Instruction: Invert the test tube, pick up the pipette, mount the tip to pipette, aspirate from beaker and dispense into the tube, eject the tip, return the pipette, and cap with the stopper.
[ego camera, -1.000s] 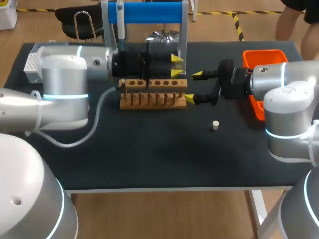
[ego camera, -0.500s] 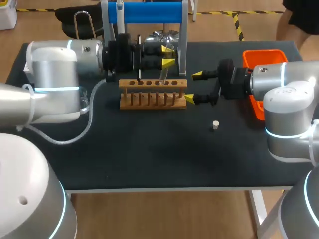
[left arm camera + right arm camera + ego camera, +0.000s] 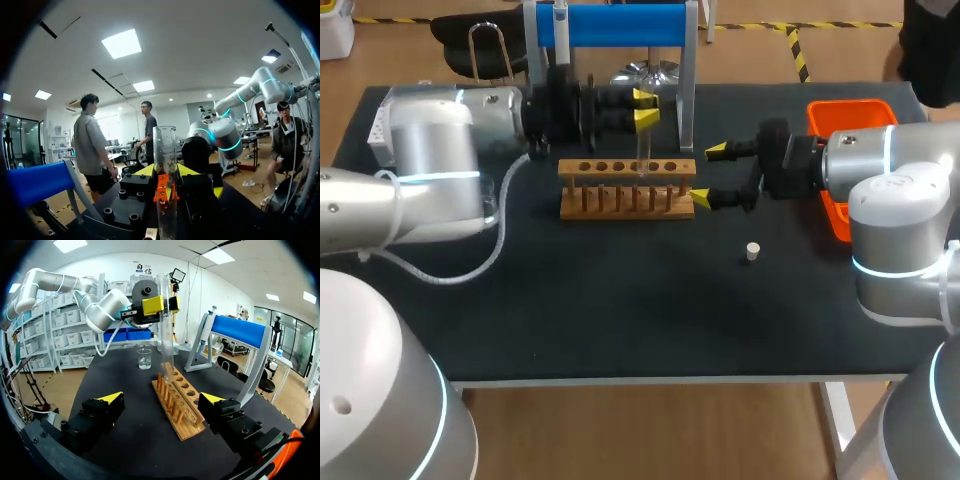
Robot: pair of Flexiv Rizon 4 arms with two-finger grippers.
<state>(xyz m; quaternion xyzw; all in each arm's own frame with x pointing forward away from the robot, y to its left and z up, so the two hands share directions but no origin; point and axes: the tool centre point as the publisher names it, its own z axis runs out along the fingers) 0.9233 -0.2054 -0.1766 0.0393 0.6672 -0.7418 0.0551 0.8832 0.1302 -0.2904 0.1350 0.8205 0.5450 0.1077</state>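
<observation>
Head view
- left end effector (image 3: 645, 108): closed from two sides on the test tube (image 3: 641, 150), which it holds upright.
- test tube's place: at 12 o'clock of the wooden rack (image 3: 627, 188), with its lower end at the row of holes. Whether it touches the rack cannot be told.
- right end effector (image 3: 708, 175): fingers wide apart and holding nothing, just beside the rack's end at 3 o'clock.
- stopper (image 3: 752, 251): alone on the counter (image 3: 620, 310), at 4 o'clock of the rack.
- pipette (image 3: 560, 35): hanging on the blue stand (image 3: 620, 24), at 11 o'clock of the rack.
- orange bin (image 3: 845, 112): at 2 o'clock of the rack.

Left wrist view
- grip: the clear test tube is clamped between the fingers, and its open rim shows past them.

Right wrist view
- grip: fingers spread wide, nothing between them touching either one.
- rack: ahead at 12 o'clock, with the held tube over its far end.
- beaker (image 3: 144, 358): on the counter beyond the rack, at about 11 o'clock.
</observation>
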